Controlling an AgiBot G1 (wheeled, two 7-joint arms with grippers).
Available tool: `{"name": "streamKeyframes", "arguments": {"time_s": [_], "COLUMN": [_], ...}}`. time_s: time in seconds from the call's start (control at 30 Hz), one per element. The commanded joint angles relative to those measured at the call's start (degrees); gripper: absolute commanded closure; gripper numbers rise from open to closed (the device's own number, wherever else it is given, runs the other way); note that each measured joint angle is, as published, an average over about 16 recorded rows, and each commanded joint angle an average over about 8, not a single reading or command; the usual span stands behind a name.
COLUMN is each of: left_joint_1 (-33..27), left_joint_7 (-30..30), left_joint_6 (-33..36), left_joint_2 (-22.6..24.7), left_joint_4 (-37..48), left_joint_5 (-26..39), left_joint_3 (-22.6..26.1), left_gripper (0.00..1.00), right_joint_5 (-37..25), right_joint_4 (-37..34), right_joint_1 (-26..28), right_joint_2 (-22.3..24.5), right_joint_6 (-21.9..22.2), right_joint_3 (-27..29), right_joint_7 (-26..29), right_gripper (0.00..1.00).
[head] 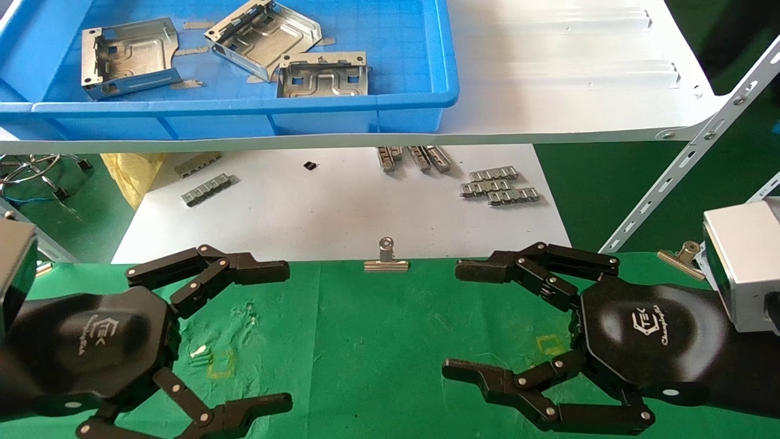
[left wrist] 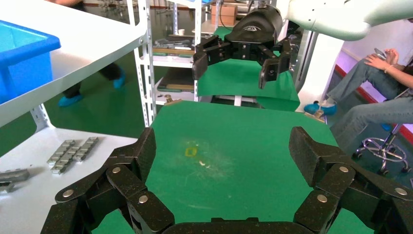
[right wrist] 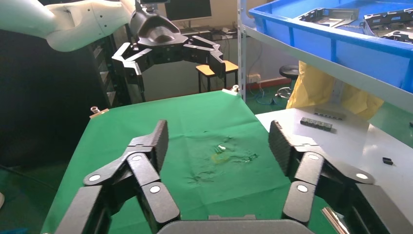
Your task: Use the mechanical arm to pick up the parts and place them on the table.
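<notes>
Three silver sheet-metal parts lie in a blue bin (head: 378, 113) on the white shelf: one at the left (head: 129, 56), one tilted in the middle (head: 263, 32), one near the bin's front wall (head: 323, 76). My left gripper (head: 277, 334) hovers open over the green table (head: 365, 341) at the left, nothing between its fingers. My right gripper (head: 457, 320) hovers open at the right, also empty. Both face each other across the cloth. In the left wrist view the left gripper (left wrist: 221, 146) frames a yellow square mark (left wrist: 190, 150); the right wrist view shows the right gripper (right wrist: 218, 139) over another yellow mark on the cloth.
The white shelf board (head: 548, 79) overhangs a white sheet (head: 341, 207) holding small grey ribbed strips (head: 499, 186) (head: 206, 189). Silver binder clips (head: 386, 259) (head: 679, 256) grip the cloth's far edge. A slanted shelf brace (head: 688, 158) runs at the right. Yellow cloth (head: 131, 171) lies at the left.
</notes>
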Motion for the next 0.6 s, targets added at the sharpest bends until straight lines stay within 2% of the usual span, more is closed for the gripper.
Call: {"name": "streamKeyframes", "arguments": {"time_s": [0.03, 0.43, 0.6], "left_joint_1": [0.0, -0.2, -3.8], "left_joint_7": [0.0, 0.0, -1.1], "left_joint_6": [0.0, 0.0, 0.1], "left_joint_2": [0.0, 0.0, 0.1], "left_joint_4": [0.0, -0.2, -1.0], "left_joint_5": [0.0, 0.0, 1.2], "left_joint_3": [0.0, 0.0, 0.3], "left_gripper": [0.00, 0.00, 0.00], "right_joint_5": [0.0, 0.0, 0.0], "right_joint_4": [0.0, 0.0, 0.0], "right_joint_1": [0.0, 0.0, 0.0], "right_joint_2": [0.0, 0.0, 0.0], "right_joint_6": [0.0, 0.0, 0.0], "right_joint_3": [0.0, 0.0, 0.0], "right_joint_7": [0.0, 0.0, 0.0], "right_gripper": [1.00, 1.00, 1.00]}}
